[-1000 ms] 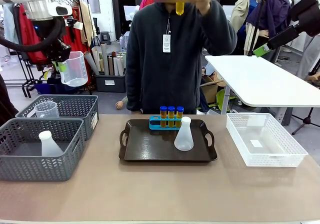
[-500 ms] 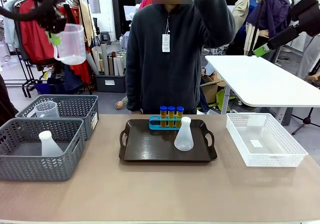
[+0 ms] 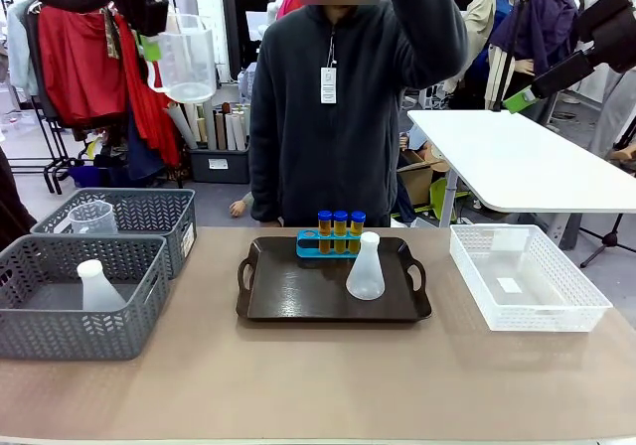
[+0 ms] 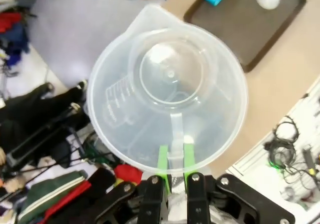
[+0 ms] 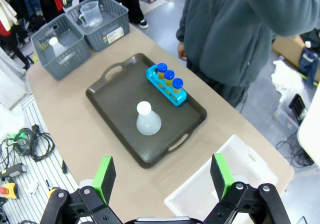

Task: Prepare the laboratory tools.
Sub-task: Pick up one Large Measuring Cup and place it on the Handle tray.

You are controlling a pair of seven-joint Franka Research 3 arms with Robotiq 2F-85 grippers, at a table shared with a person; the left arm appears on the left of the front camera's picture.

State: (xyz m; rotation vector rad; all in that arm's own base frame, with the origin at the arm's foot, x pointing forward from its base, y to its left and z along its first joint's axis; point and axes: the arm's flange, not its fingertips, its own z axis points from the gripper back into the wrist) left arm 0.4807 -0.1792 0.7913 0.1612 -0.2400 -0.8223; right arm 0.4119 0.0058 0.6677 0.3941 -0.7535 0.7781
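On the brown table [image 3: 298,385], a translucent white conical flask [image 3: 96,286] is seen upright inside the nearer dark grey slotted basket [image 3: 60,331] at the left. At the middle, a second translucent white conical flask [image 3: 365,268] is stood on a dark brown handled tray [image 3: 298,291], toward its right side. Three slim tubes of amber-yellow liquid with blue caps [image 3: 340,224] are held upright in a blue rack [image 3: 306,247] at the tray's far edge. A white slotted plastic basket [image 3: 542,318] is set at the right. In the farther grey basket [image 3: 149,217] another clear beaker [image 3: 94,217] is kept. A person in a dark fleece [image 3: 338,117] is stood behind the table. High at the far left, well above the baskets, a clear handled measuring beaker [image 3: 187,60] is held upright by the left gripper [image 4: 175,165], whose green pads are pinched on its handle. The right gripper [image 5: 162,179] is spread wide, with nothing between its fingers.
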